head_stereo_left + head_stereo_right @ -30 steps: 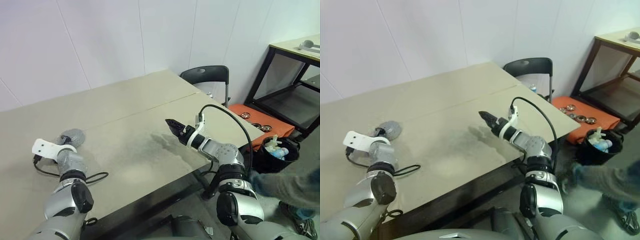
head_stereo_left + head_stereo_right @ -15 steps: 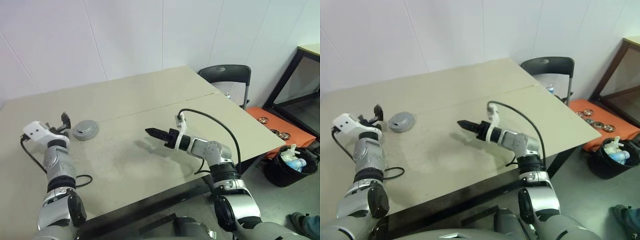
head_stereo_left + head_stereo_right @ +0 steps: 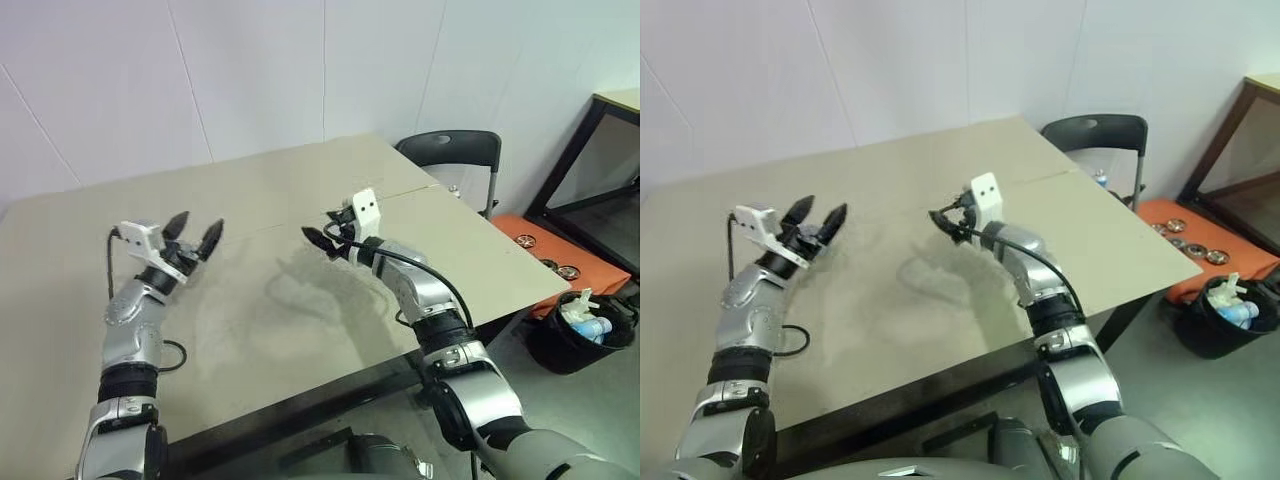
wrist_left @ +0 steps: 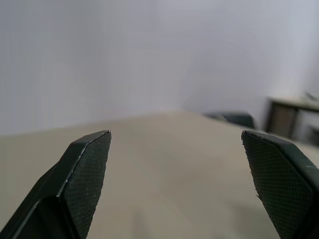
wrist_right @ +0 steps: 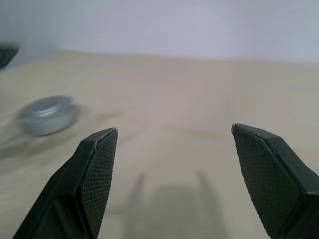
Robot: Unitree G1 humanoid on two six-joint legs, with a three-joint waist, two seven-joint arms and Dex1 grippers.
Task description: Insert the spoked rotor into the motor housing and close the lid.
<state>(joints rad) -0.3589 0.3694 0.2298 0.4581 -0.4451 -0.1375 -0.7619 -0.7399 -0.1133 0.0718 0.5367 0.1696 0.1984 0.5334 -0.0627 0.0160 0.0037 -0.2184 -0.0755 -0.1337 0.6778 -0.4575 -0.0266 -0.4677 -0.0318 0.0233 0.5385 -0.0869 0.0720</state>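
Observation:
Both grippers hover above the beige table [image 3: 260, 340], held about level and pointing forward and angled inward. My left gripper [image 3: 198, 226] stands open with nothing between its fingers, and its wrist view looks across bare tabletop. My right gripper [image 3: 320, 232] is also open and empty. Past its fingers [image 5: 97, 164] a short round grey metal piece with a flat top, the lid [image 5: 47, 114], rests on the table, blurred. I cannot tell whether the motor housing sits under it. From the head camera my left gripper covers that spot. The spoked rotor is out of view.
A black chair [image 3: 450, 150] stands at the table's far right corner. Beyond it, on the floor, lie an orange mat [image 3: 545, 255] with small round parts and a black bin [image 3: 585, 325]. A dark-framed table [image 3: 600, 130] is at the far right.
My left arm has risen and swung right, ending in front of the grey piece. My right gripper has lifted and rolled, bringing its white wrist camera on top. Both stay open.

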